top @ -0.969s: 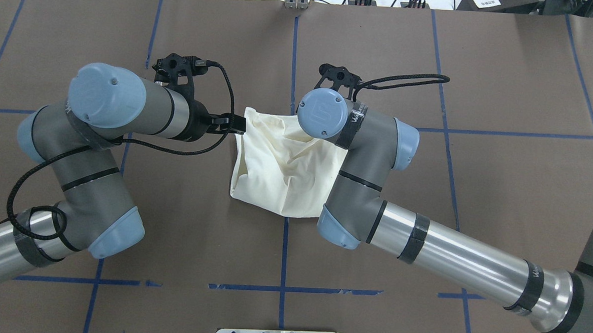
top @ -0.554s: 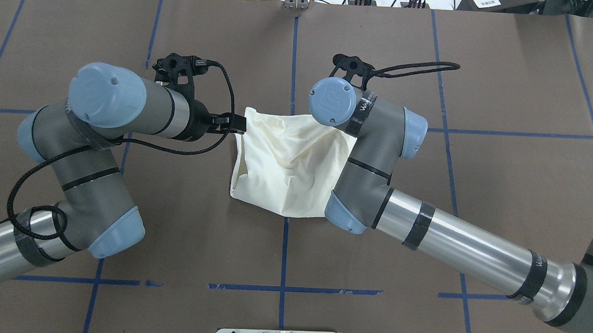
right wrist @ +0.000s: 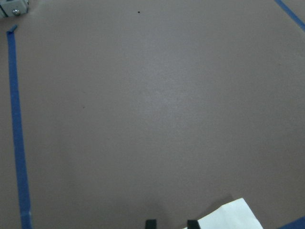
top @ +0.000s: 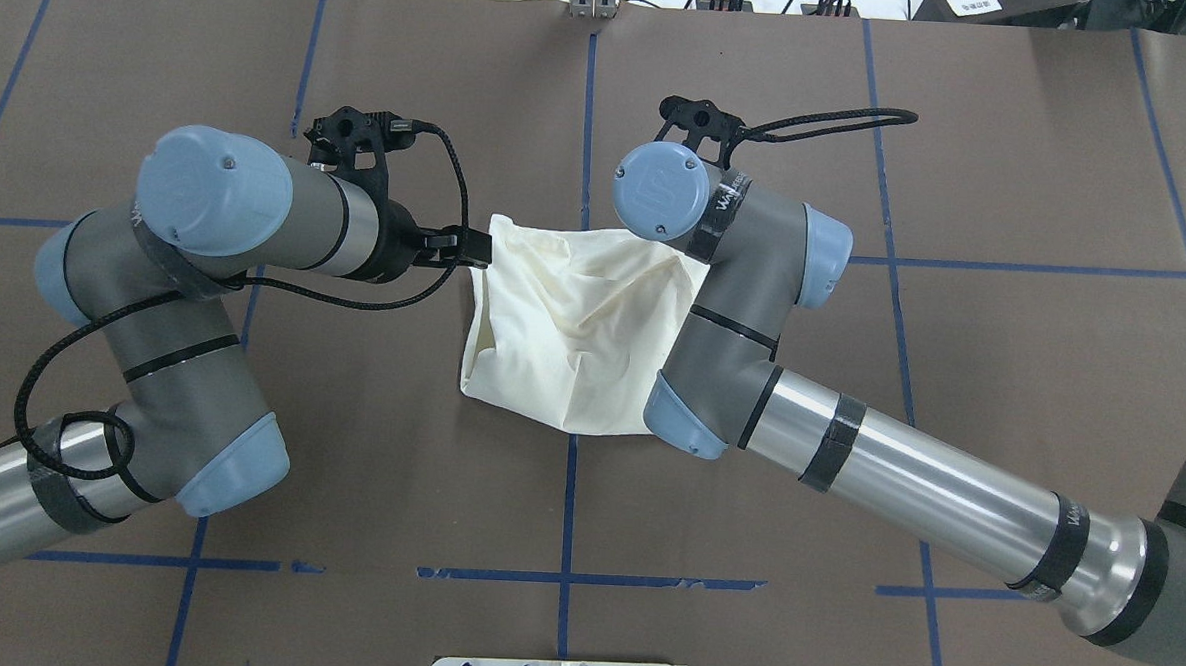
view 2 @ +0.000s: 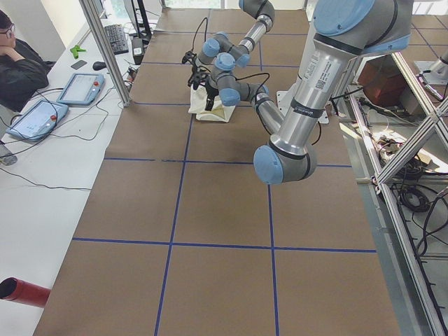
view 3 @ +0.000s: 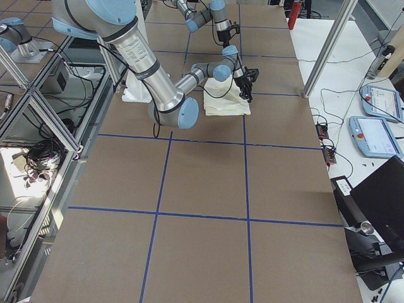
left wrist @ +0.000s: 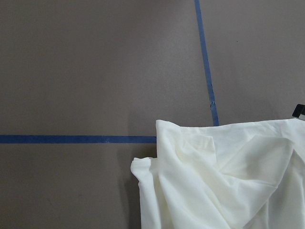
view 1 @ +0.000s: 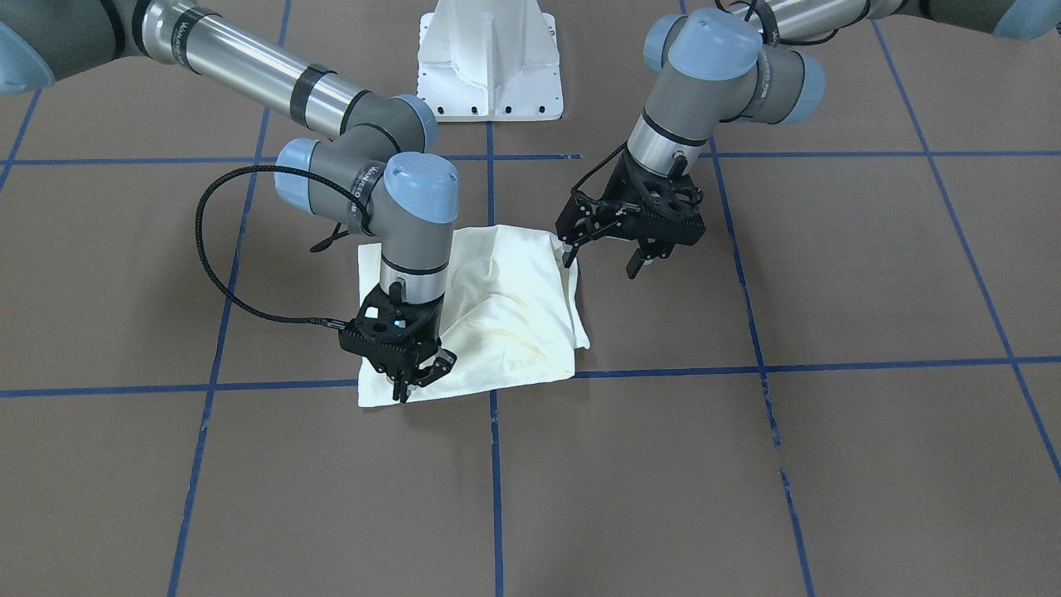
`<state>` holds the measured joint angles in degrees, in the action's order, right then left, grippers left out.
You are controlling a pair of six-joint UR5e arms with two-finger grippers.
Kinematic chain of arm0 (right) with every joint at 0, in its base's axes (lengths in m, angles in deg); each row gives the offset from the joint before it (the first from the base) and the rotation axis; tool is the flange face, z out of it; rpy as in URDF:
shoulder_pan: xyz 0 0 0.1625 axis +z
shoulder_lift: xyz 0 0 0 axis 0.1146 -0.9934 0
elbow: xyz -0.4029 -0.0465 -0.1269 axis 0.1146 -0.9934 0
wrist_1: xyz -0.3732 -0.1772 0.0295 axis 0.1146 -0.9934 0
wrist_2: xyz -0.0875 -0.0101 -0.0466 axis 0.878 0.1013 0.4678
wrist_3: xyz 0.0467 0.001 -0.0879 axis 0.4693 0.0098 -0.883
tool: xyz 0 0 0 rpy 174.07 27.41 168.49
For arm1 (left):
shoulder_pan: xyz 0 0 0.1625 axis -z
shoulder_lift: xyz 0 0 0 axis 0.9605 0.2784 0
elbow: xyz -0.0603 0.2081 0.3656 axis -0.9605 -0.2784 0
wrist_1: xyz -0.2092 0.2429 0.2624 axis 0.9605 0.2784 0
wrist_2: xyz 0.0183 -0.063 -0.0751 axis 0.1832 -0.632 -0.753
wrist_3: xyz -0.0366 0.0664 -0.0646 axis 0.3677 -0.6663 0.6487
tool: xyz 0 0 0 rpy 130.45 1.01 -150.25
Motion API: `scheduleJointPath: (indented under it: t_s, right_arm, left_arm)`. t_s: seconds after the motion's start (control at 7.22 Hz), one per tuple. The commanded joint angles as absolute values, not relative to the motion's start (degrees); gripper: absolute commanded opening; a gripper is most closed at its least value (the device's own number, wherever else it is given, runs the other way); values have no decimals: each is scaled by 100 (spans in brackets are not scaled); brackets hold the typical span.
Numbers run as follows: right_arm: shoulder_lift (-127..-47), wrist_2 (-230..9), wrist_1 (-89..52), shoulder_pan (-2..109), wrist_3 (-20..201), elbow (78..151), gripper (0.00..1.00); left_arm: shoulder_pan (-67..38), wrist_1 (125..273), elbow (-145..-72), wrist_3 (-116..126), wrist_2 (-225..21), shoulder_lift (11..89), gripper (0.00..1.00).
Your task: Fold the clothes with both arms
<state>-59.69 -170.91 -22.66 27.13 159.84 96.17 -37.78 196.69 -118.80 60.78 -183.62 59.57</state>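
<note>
Shirt (top: 573, 322): one cream garment, folded to a rough, rumpled square, with only plain cream cloth showing. It lies near the middle of the table, across the blue tape line that runs away from the robot. Its far edge lies over a crossing line.
Table (top: 962, 139): brown covering, marked into squares by blue tape lines (top: 587, 123).
Left arm (top: 214, 191): comes in from the robot's left with its wrist pointing mostly down.
Left gripper (top: 471, 250): fingers wide open, above the table by the shirt's far left corner. That corner lies on the table.
Left wrist view: the shirt's creased corner fills the lower right, and the fingers barely show.
Right arm (top: 907, 477): reaches over the shirt's right side with its wrist pointing straight down, which hides its gripper from overhead.
Right gripper (view 1: 419, 375): at the shirt's far right corner, pointing down, fingers nearly closed. In its wrist view bare table shows between the two fingertips (right wrist: 150, 223). A corner of the shirt lies just beside one of them, not between. Whether the tips touch the cloth cannot be told.
Cable (view 1: 211, 265): black, looping out from the right wrist over the table beside the shirt.
White base (view 1: 491, 58): on the table at the robot's side, well apart from the shirt.
Person (view 2: 17, 66): seated at a side desk in the left view, well apart from both arms.
</note>
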Motion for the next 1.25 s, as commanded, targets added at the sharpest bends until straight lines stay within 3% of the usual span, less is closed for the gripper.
scheduleJointPath:
  t_s: [0.0, 0.14, 0.28, 0.42, 0.55, 0.69, 1.11]
  right_arm:
    - [-5904, -17273, -2297, 2586, 16011, 9640, 100]
    - [-5887, -17229, -2489, 2524, 16029, 9657, 98]
    - [-5939, -17177, -2508, 2376, 16055, 9648, 80]
    - [-5948, -17072, -2517, 2348, 16029, 9640, 74]
    - [-5948, -17062, -2508, 2339, 16046, 9631, 42]
    - [-5939, -17062, -2473, 2339, 16055, 9640, 0]
    - [-5957, -17062, -2490, 2698, 16003, 9596, 0]
  left_arm:
    - [-3780, 19670, -11861, 6074, -18362, 5957, 100]
    - [-3780, 19670, -11852, 6066, -18362, 5948, 100]
    - [-3780, 19670, -11852, 6074, -18362, 5957, 100]
    - [-3780, 19670, -11860, 6083, -18362, 5957, 100]
    - [-3780, 19670, -11860, 6074, -18362, 5957, 100]
    - [-3780, 19670, -11852, 6066, -18362, 5957, 100]
    - [-3780, 19670, -11852, 6065, -18362, 5957, 100]
